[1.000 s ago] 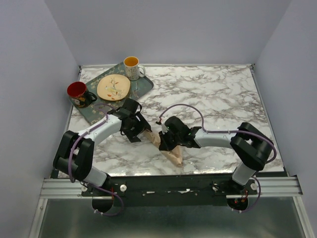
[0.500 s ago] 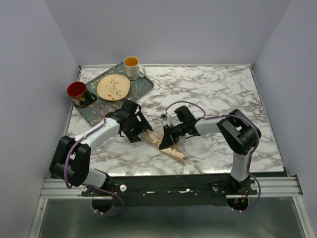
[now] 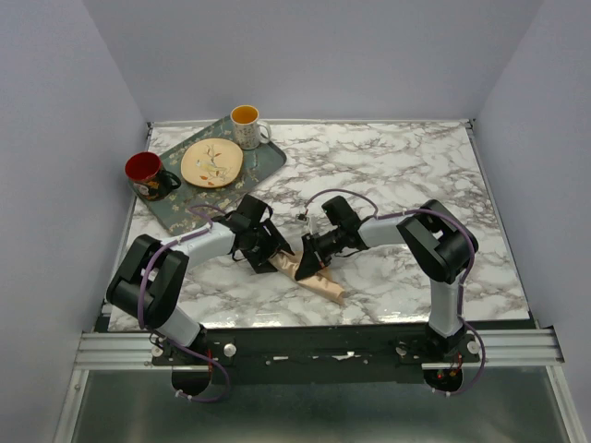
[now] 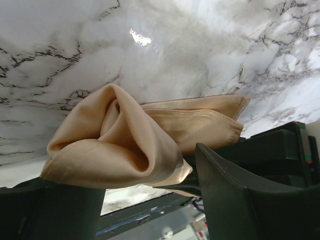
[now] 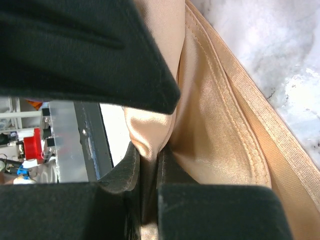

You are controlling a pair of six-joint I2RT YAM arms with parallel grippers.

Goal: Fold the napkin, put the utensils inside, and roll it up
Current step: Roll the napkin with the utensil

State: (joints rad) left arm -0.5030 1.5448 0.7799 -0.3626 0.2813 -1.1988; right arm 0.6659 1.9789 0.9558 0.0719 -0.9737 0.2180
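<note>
The peach-tan napkin (image 3: 317, 280) lies as a loose roll on the marble near the front, between both arms. In the left wrist view its open rolled end (image 4: 120, 140) bulges between my left gripper's (image 4: 132, 175) two dark fingers (image 4: 240, 200), which stand wide apart around it; a gap shows beside the right finger. My left gripper (image 3: 269, 252) is open at the roll's left end. My right gripper (image 3: 307, 265) is shut on a thin fold of napkin (image 5: 150, 135) pinched between its pads (image 5: 172, 165). The utensils are hidden from view.
A dark patterned tray (image 3: 270, 162) at the back left carries a cream floral plate (image 3: 211, 162) and an orange-lined mug (image 3: 246, 126). A red mug (image 3: 146, 173) stands at the tray's left end. The table's front edge runs just below the napkin.
My left gripper has slid right and nearer, up to the roll's end. The right arm's elbow has swung in while its gripper kept its pinch on the napkin.
</note>
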